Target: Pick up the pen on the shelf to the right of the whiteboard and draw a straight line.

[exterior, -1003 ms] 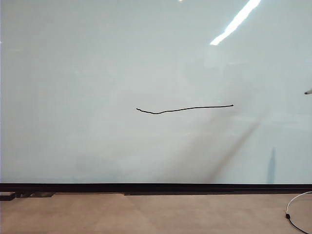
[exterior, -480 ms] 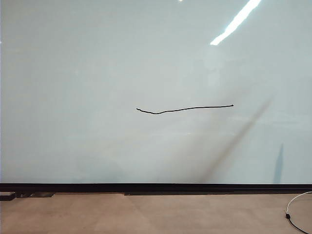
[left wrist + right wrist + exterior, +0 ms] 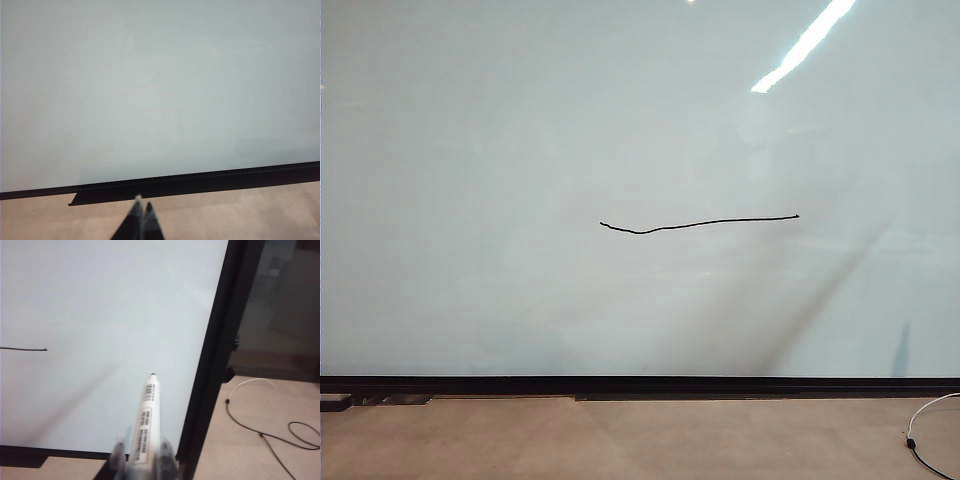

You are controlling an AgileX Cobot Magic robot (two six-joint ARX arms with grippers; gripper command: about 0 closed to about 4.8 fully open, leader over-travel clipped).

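A: Whiteboard (image 3: 470,150) fills the frame, line (image 3: 700,223) drawn at centre?
B: Yes; right claw (image 3: 142,452) clamps the pen (image 3: 146,420) (tip off the board), left claw (image 3: 140,215) together, low. Nothing left.

A tan, matte floor (image 3: 620,440) ran along the foot of the large glossy pale grey-white whiteboard (image 3: 520,150), meeting the thin black strip at the board's lower edge. In the exterior view a thin white cable with a small black end (image 3: 920,435) lay directly on the floor at the far right, curving off the frame. The right wrist view showed the same floor (image 3: 240,460) beyond the board's dark right edge, where the white cable (image 3: 245,385) joined a thin dark cable (image 3: 295,437) that looped loosely across the boards.
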